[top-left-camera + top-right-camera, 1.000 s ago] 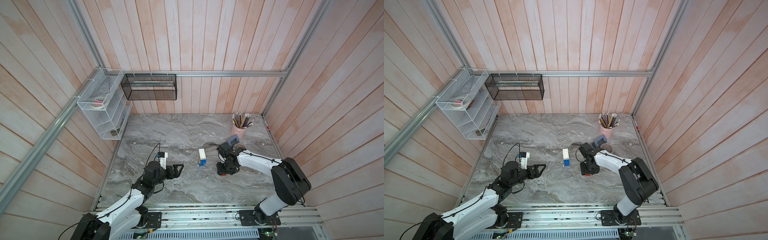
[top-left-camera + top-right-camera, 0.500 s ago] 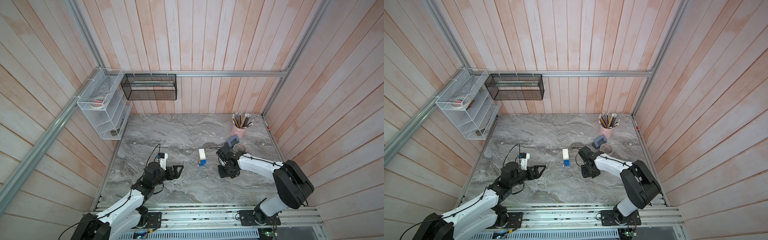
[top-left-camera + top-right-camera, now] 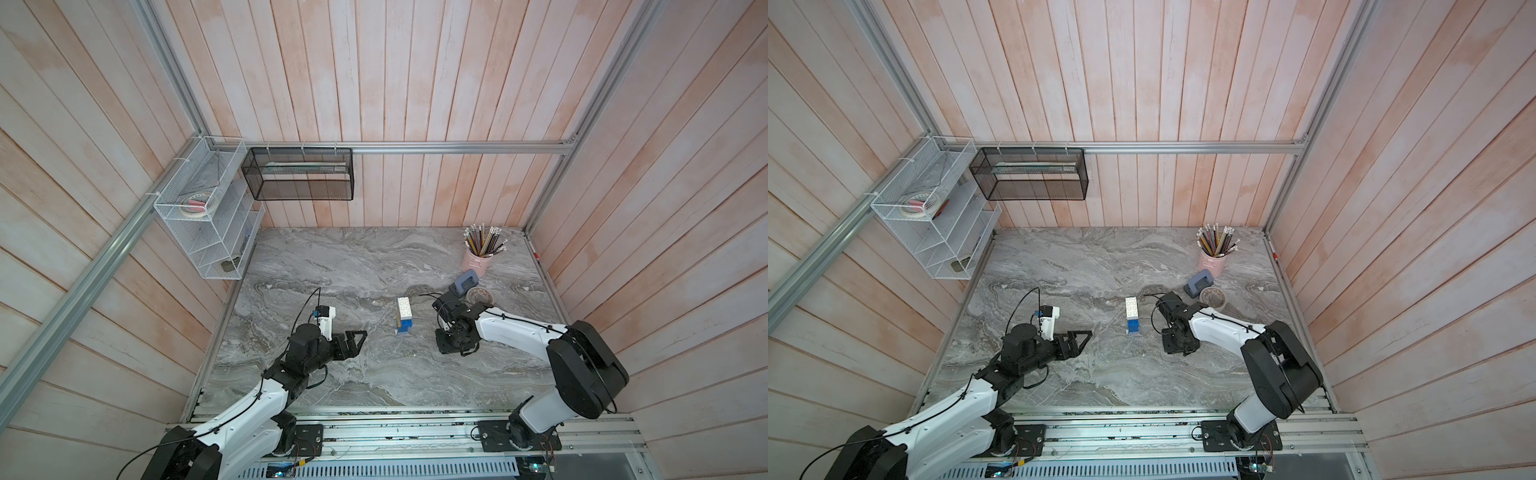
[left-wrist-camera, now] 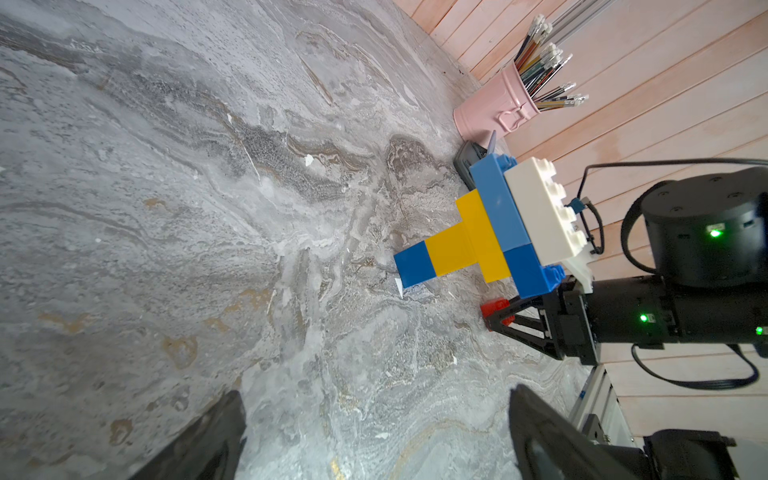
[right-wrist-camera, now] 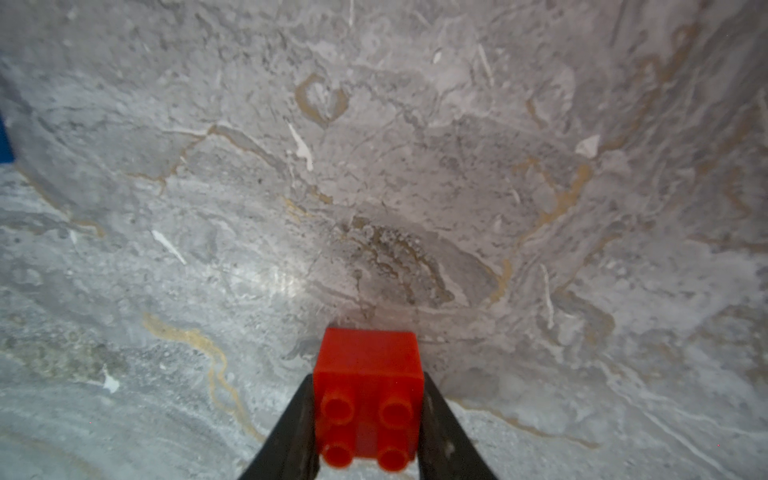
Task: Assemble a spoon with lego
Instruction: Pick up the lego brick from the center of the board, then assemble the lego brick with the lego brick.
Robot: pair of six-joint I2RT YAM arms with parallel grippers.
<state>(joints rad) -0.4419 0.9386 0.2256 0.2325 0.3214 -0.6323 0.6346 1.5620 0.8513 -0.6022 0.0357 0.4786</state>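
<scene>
The partly built lego spoon (image 4: pixel 490 232) stands upright on its narrow blue end at the middle of the marble table (image 3: pixel 332 270): a blue and yellow stem under a wider yellow, blue and white head. It shows in both top views (image 3: pixel 404 314) (image 3: pixel 1132 314). To its right, my right gripper (image 5: pixel 368 378) points down at the table and is shut on a small red brick (image 5: pixel 368 395), studs toward the camera. The left wrist view shows that red brick (image 4: pixel 494 307) low at the table surface. My left gripper (image 3: pixel 359 338) (image 4: pixel 374 411) hangs open and empty left of the spoon.
A pink cup of pencils (image 3: pixel 478 259), a grey hole punch (image 3: pixel 464 284) and a round tape roll (image 3: pixel 478 296) stand at the back right, just behind my right arm. A white wire shelf (image 3: pixel 208 216) and a black mesh basket (image 3: pixel 299 174) hang on the walls.
My right gripper's jaws have come together onto the red brick, and that wrist has shifted slightly toward the front. The left arm and the spoon have stayed put.
</scene>
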